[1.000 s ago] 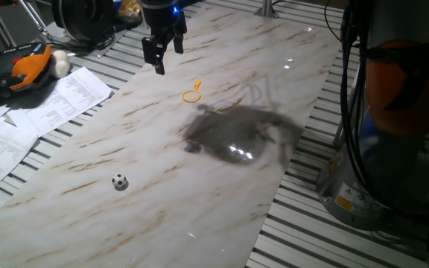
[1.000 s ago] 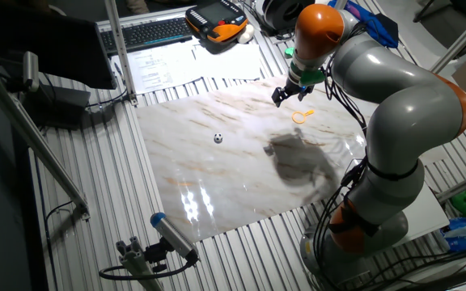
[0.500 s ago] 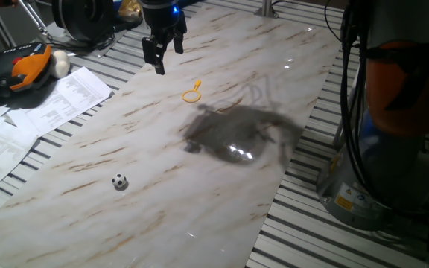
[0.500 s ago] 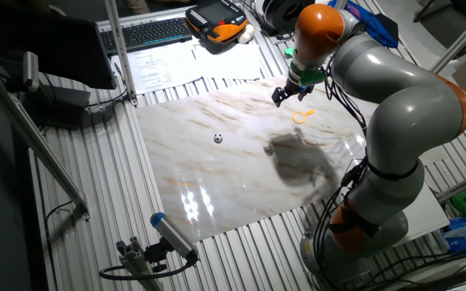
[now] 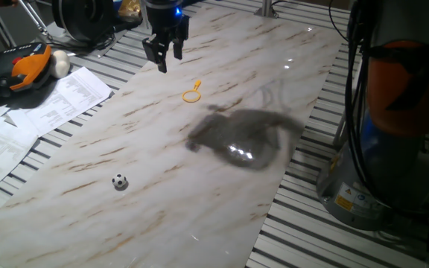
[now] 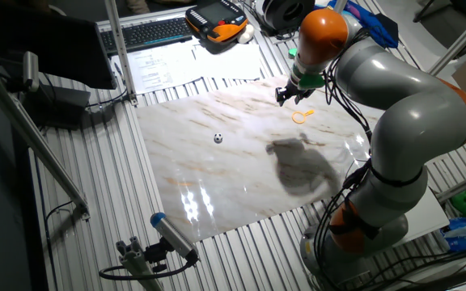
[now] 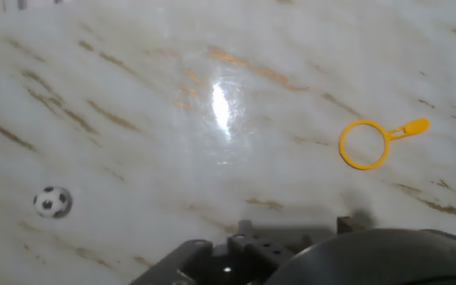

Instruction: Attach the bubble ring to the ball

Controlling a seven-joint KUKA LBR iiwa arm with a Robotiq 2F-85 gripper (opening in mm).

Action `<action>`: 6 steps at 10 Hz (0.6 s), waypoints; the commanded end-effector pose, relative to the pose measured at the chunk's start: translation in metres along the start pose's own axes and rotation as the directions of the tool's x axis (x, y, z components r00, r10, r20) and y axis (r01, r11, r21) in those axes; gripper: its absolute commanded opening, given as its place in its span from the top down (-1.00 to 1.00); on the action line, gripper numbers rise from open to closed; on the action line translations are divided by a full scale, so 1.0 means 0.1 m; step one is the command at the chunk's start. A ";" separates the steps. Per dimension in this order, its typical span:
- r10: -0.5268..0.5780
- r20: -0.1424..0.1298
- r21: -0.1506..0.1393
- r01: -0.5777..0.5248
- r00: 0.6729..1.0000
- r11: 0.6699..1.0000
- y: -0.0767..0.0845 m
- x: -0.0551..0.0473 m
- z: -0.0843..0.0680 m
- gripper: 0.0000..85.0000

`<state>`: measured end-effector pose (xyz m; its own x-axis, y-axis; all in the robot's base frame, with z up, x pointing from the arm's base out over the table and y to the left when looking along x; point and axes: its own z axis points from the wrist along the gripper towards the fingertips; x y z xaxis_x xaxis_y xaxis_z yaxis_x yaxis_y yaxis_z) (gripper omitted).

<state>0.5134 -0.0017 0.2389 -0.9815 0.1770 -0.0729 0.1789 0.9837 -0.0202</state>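
Note:
The yellow-orange bubble ring lies flat on the marble board, handle pointing away from the ball; it also shows in the other fixed view and the hand view. The tiny black-and-white ball sits alone far off toward the board's near left corner, also seen in the other fixed view and in the hand view. My gripper hangs above the board, a little behind and left of the ring, its fingers apart and empty.
Paper sheets, an orange-and-black pendant and a larger cream ball lie left of the board. A keyboard is beyond it. The robot base stands at the right, and slatted table surrounds the marble board.
The arm has shifted slightly, turning the gripper a little; its shadow on the board shifted too. Ring and ball have not moved.

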 end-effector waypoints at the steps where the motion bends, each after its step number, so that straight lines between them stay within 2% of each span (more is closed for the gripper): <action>1: 0.358 0.002 0.036 -0.358 0.934 0.933 -0.06 -0.01 0.03 1.00; 3: 0.335 -0.006 0.020 -0.335 0.942 0.942 -0.26 -0.05 0.09 1.00; 5: 0.425 -0.024 0.035 -0.424 0.905 0.905 -0.43 -0.10 0.11 1.00; 6: 0.439 -0.033 0.041 -0.437 0.898 0.898 -0.54 -0.14 0.14 1.00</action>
<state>0.5184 -0.0573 0.2252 -0.9269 0.3732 -0.0387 0.3743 0.9270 -0.0238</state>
